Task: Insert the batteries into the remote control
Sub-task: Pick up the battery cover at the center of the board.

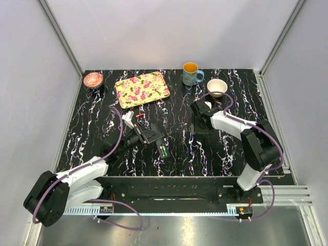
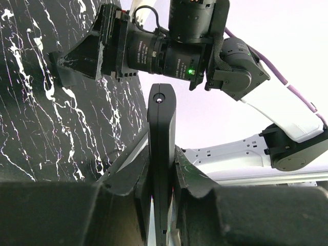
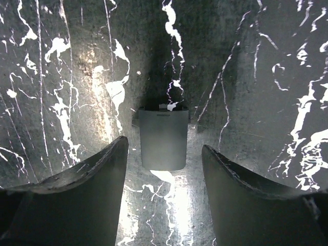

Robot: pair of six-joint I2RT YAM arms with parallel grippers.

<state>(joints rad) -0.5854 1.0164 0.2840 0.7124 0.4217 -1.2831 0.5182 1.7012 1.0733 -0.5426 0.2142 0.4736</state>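
Note:
My left gripper (image 1: 152, 137) is shut on the black remote control (image 1: 163, 149) and holds it edge-on well above the table. In the left wrist view the remote (image 2: 161, 123) stands upright between the fingers (image 2: 128, 177). A green-yellow battery (image 1: 164, 151) shows in its open end. A small red piece (image 1: 138, 116), possibly a battery, lies by the left arm. My right gripper (image 1: 201, 127) is open and low over the table. In the right wrist view a flat dark battery cover (image 3: 163, 138) lies on the table just ahead of the spread right gripper (image 3: 164, 154). Nothing touches the cover.
A floral tray (image 1: 142, 88) lies at the back left, with a pink dish (image 1: 93, 79) to its left. An orange-filled mug (image 1: 192, 74) and a white bowl (image 1: 217, 86) stand at the back right, close behind the right arm.

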